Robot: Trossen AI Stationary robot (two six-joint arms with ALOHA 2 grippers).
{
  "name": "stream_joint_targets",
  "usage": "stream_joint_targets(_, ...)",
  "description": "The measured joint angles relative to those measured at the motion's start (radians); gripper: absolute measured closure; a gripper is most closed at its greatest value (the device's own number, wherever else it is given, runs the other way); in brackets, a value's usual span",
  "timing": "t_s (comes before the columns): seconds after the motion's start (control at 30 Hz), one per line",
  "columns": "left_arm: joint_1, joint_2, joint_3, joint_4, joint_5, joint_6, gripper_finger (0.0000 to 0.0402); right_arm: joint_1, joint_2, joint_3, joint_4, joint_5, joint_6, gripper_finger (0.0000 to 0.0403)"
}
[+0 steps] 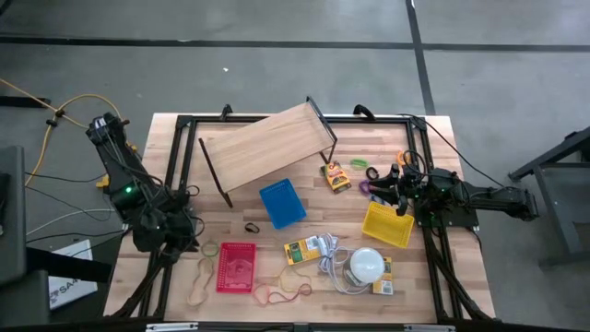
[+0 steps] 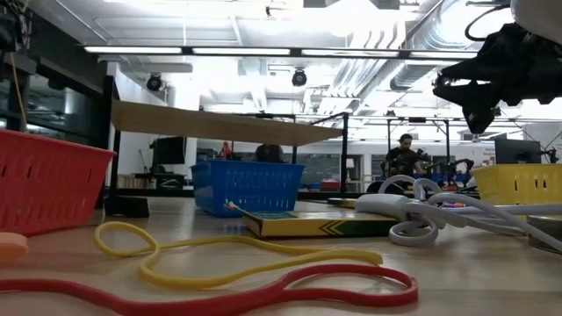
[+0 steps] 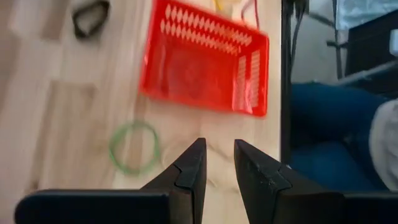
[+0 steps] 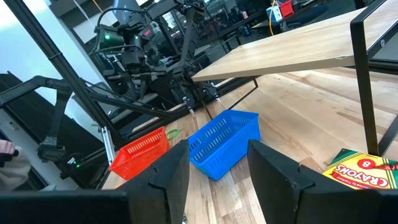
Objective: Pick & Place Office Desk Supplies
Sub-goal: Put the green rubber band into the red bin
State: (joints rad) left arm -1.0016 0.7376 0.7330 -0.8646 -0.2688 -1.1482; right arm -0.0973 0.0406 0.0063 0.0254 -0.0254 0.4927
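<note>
- We read this as the approach step: neither gripper holds anything, and the loose supplies all lie out on the table (image 1: pixel 433 286), none visibly binned.
- Left gripper (image 3: pixel 217 163) hovers over the table's near-left area, fingers parted by a narrow gap with nothing between them. In its wrist view the green rubber band (image 3: pixel 134 147) lies just beside the fingertip line, with the red basket (image 3: pixel 208 56) beyond it.
- Right gripper (image 4: pixel 217 165) is up off the table at the right side, just beside the yellow basket (image 1: pixel 387 225), fingers partly open and empty.
- Next move, our guess: left arm shifts over the green band, drops to the wood, pinches one strand. The band is thin and flat, so the fingertips need to reach the surface or they'll close on air.
- Supplies as they look now: tan rubber band (image 1: pixel 200 281) and red rubber band (image 1: pixel 281 294) near the front edge, either side of the red basket; yellow rubber band (image 2: pixel 219 254) looped flat in the low view.
- Crayon box (image 1: pixel 336 175) sits near the tilted wooden shelf (image 1: pixel 267 143); blue basket (image 1: pixel 282 203) mid-table.
- Small coloured clips (image 1: pixel 364 166) near the right arm, too small to tell apart.
</note>
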Motion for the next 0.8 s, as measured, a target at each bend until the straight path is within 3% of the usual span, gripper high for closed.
stream_joint_targets(0.37,-0.001,0.090,0.000,-0.170,0.020,-0.176,0.0323,0.000,0.000,0.000,0.000,0.000,0.000,0.0253)
stream_joint_targets(0.8,0.010,0.379,0.000,-0.148,-0.084,-0.032,0.0323,0.000,0.000,0.000,0.000,0.000,0.000,0.0253)
